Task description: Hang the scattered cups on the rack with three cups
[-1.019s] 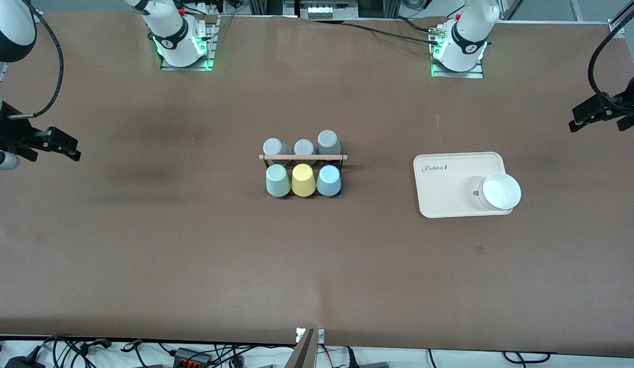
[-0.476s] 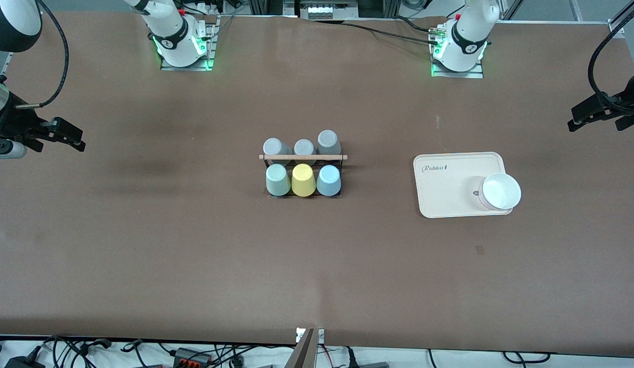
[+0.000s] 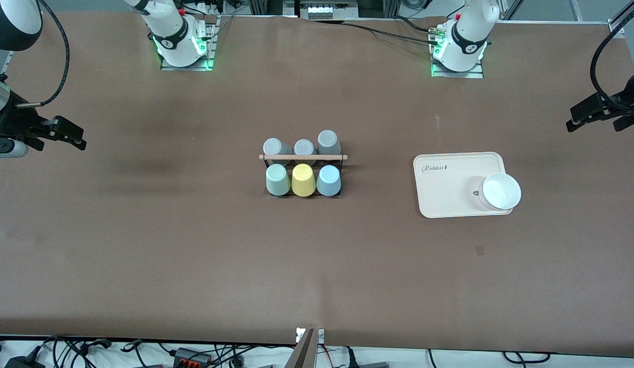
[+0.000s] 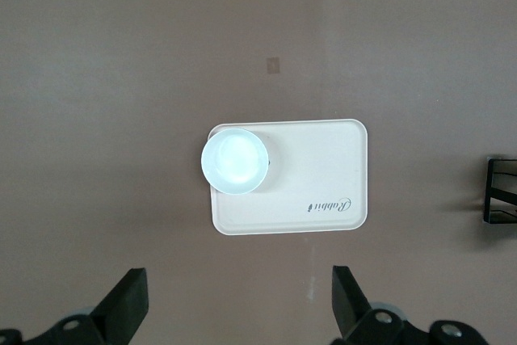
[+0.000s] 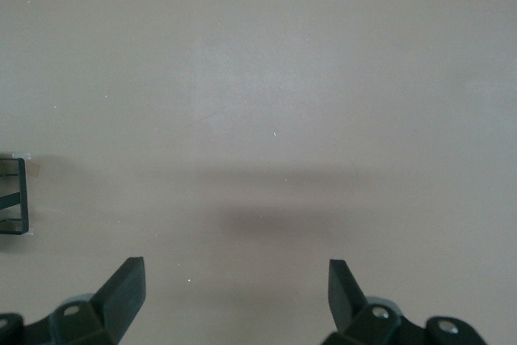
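Rack (image 3: 302, 157) pegs hidden (under cups (image 3: 278, 180))

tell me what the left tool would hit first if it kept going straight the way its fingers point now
Probably the bare table. The left tool hangs open, pointing down near the left arm's end, and the tray with the white bowl lies off that line. Depth is hard to judge.

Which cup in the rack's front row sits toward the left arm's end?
The light blue cup; the yellow cup is in the middle and the mint-green cup sits at the right arm's end.
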